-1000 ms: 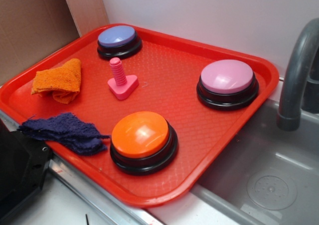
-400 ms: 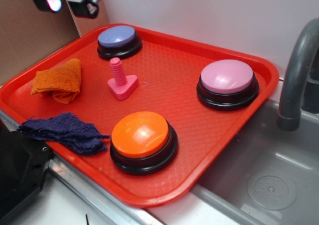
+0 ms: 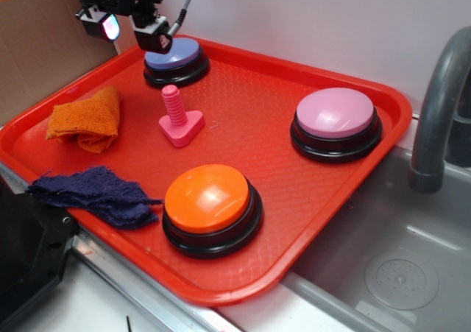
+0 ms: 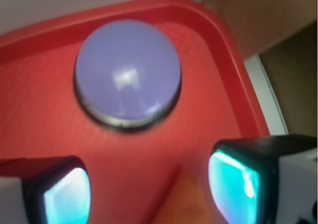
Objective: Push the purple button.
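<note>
The purple button (image 3: 174, 55), a periwinkle dome on a black base, sits at the far left corner of the red tray (image 3: 294, 192). It fills the upper middle of the wrist view (image 4: 127, 71). My gripper (image 3: 131, 27) hangs in the air just left of and above the button, partly in front of its left edge. Its jaws stand wide apart with nothing between them; in the wrist view the gripper (image 4: 149, 191) frames tray floor and part of the orange cloth, with the glowing pads (image 4: 67, 196) at each side.
A pink-lilac button (image 3: 335, 123) is at the tray's right, an orange button (image 3: 211, 207) at the front. A pink screw toy (image 3: 179, 117) stands mid-tray. An orange cloth (image 3: 85, 118) and a dark blue cloth (image 3: 99, 193) lie at left. A sink with grey faucet (image 3: 441, 104) is right.
My gripper has come into view from the upper left and moved down and right, from off the tray's corner to just beside the purple button. Nothing on the tray has moved.
</note>
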`<state>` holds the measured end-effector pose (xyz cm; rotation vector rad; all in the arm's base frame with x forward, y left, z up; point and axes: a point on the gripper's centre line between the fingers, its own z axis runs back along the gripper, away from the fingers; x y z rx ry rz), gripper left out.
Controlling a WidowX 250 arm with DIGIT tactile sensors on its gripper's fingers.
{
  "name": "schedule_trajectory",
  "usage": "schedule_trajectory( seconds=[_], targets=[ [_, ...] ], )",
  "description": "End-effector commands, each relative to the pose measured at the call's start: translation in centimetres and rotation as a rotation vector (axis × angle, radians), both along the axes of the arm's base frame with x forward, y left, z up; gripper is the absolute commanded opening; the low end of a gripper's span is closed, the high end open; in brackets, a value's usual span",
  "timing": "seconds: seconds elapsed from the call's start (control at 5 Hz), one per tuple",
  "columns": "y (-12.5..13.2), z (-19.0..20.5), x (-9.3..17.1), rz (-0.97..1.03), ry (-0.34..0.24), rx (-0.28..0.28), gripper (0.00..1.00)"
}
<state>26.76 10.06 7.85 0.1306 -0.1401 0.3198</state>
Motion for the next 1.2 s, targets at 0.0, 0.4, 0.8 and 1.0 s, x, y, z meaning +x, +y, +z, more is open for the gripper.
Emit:
schedule_trajectory(
  seconds=[0.0, 0.4, 0.8, 1.0],
  targets=[
    [2.0, -0.5, 3.3, -0.035, -0.070, 0.014, 1.00],
    [2.0, -1.8, 4.3, -0.047, -0.071, -0.004, 1.00],
    [1.7, -1.8, 4.0, -0.066, -0.059, -0.016, 1.00],
    [1.5, -0.4, 3.4, -0.086, -0.057, 0.015, 1.00]
  ],
)
